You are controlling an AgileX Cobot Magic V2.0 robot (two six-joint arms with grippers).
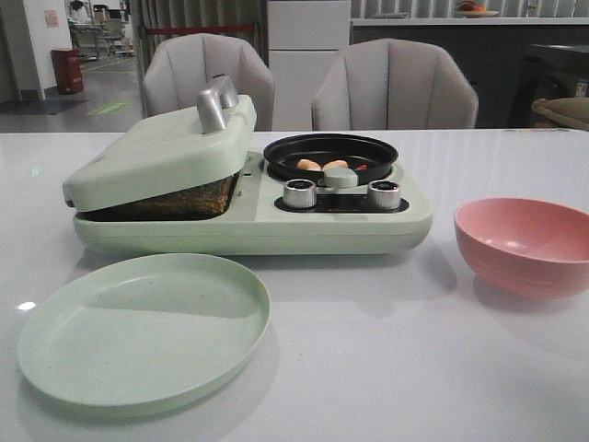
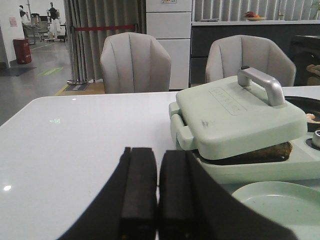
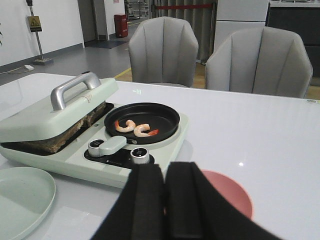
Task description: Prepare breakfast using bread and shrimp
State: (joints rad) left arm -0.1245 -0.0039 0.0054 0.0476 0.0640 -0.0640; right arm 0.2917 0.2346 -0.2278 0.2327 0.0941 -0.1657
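The bread (image 1: 175,204) lies inside the pale green breakfast maker (image 1: 258,226), under its lid (image 1: 161,152), which rests tilted on it. Only a dark brown edge of the bread shows, also in the left wrist view (image 2: 260,152) and the right wrist view (image 3: 55,140). Two curled orange-pink shrimp (image 1: 322,166) lie in the black round pan (image 1: 331,147) on the maker's right side; they also show in the right wrist view (image 3: 135,128). My left gripper (image 2: 158,152) is shut and empty, left of the maker. My right gripper (image 3: 165,170) is shut and empty, above the pink bowl. Neither gripper shows in the front view.
A pale green plate (image 1: 138,327) lies in front of the maker at the front left. A pink bowl (image 1: 525,244) stands to the maker's right. Two silver knobs (image 1: 299,193) sit on the maker's front. Two grey chairs (image 1: 396,87) stand behind the table.
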